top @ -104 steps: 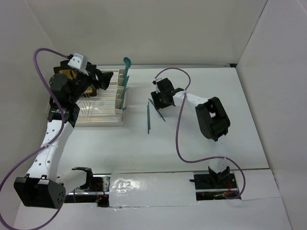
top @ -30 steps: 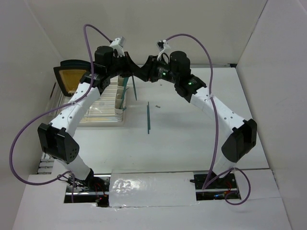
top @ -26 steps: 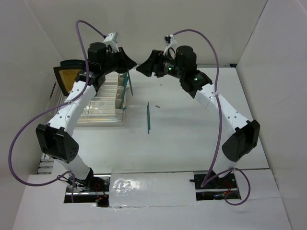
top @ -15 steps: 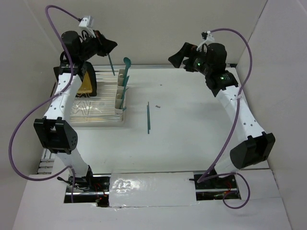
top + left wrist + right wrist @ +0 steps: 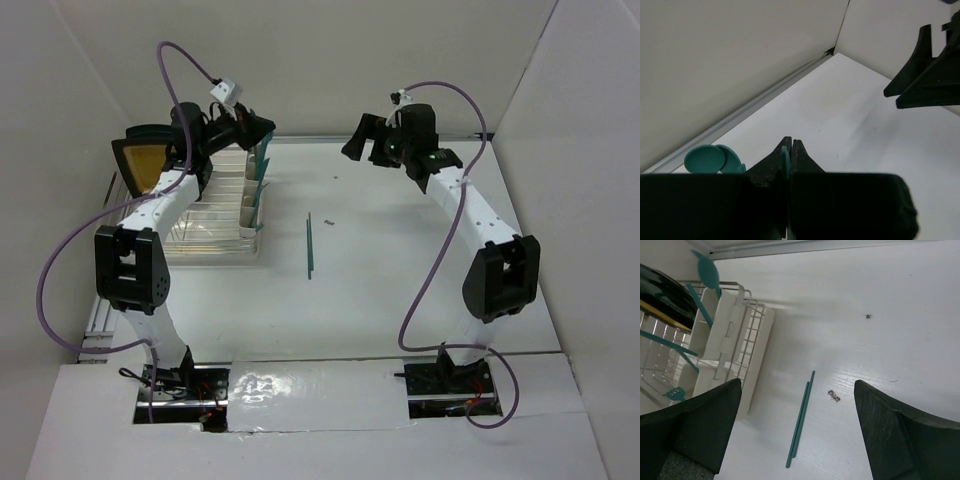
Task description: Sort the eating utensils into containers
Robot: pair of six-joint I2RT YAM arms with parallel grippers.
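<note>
My left gripper (image 5: 260, 128) hangs over the far end of the cream containers (image 5: 251, 197), shut on a thin teal utensil (image 5: 785, 159) that shows edge-on between its pads. Teal spoon heads (image 5: 710, 158) show just left of its fingers. My right gripper (image 5: 362, 140) is raised over the far middle of the table, open with nothing in it. Below it two slim teal utensils (image 5: 801, 417) lie side by side on the table (image 5: 420, 270). More utensils stand in the containers (image 5: 715, 335), a spoon (image 5: 707, 270) the tallest.
The clear wire-ribbed dish rack (image 5: 200, 225) sits left of the containers. A black-rimmed yellow plate (image 5: 140, 160) stands at its far left. White walls close the back and both sides. A small dark speck (image 5: 833, 396) marks the table near the loose utensils.
A second ago both grippers met above the containers. They have parted: the right one has opened and drawn back right, the left swung out left and returned over the containers, still shut on the utensil.
</note>
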